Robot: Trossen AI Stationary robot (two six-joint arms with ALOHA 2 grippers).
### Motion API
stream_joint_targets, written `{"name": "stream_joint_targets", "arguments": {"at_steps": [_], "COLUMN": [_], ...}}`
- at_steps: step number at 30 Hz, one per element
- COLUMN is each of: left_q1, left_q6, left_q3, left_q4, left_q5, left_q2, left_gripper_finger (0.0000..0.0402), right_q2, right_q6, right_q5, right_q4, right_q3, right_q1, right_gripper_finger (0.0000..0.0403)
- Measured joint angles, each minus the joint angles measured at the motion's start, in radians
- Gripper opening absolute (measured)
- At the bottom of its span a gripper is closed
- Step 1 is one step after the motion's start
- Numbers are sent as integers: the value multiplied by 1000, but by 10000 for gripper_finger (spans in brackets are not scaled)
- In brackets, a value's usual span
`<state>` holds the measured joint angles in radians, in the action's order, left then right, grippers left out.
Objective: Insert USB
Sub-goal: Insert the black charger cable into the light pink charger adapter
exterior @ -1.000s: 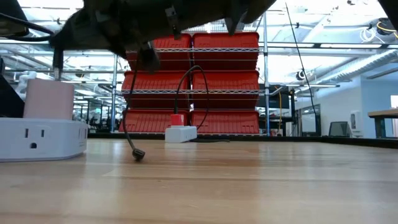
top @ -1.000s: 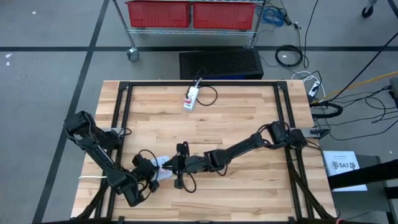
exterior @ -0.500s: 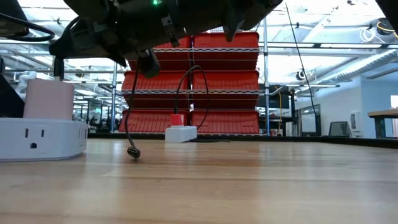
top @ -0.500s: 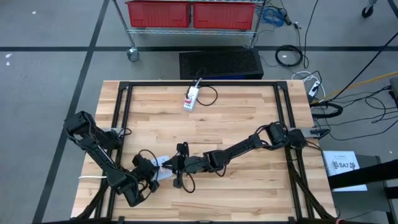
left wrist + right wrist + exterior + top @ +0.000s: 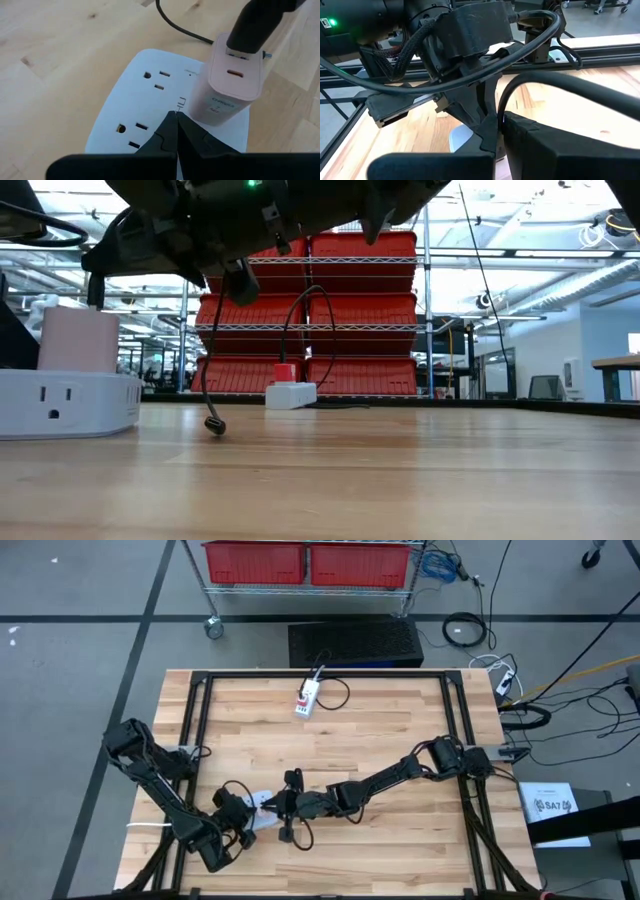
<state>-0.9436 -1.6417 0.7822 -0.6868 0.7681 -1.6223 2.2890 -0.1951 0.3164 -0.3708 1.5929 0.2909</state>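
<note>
The right claw point(image 5: 282, 808) is clenched on a thin black cable point(image 5: 530, 35), just behind its plug. The plug point(image 5: 260, 22) stands right above the pink charger point(image 5: 231, 82), at the charger's upper port, so the USB seems to be at the mouth of the socket or already partly in (I cannot tell how deep).

The charger sits in a white power strip point(image 5: 145, 107), which lies flat on the desk point(image 5: 380, 730) directly under and just ahead of the left claw point(image 5: 177, 131). The left claw is also clenched; its fingertips press together over the strip, near the foot of the charger, and they hold nothing that I can see. In my judgement it is there to keep the strip from sliding.

About handling: the cable is soft and light, and it bends in a loop beside the right claw, with its free end point(image 5: 213, 425) hanging down to the desk. So a grasp far from the plug would give no control. The stiff plug body is the good place to take hold. The plug is small and smooth, so it can slip or tilt between the fingers, and the metal tip may be damaged if it is pushed in crooked. The strip is light too, and probably it moves easily on the smooth wood when someone pushes it.

A second white strip point(image 5: 307, 700) lies well apart, far ahead of both claws.
</note>
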Motion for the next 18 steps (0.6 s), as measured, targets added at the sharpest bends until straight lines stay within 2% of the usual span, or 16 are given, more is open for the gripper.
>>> {"name": "stream_joint_targets", "arguments": {"at_steps": [15, 18], "left_q1": [0, 0], "left_q6": [0, 0], "left_q3": [0, 0], "left_q4": [2, 2], "left_q5": [0, 0], "left_q2": [0, 0], "left_gripper_finger": [2, 2], "right_q2": [-1, -1], "right_q6": [-3, -6], "right_q5": [-9, -38], "right_q4": [84, 87], "right_q3": [1, 0], "right_q1": [-3, -12], "right_gripper_finger": [0, 0]}}
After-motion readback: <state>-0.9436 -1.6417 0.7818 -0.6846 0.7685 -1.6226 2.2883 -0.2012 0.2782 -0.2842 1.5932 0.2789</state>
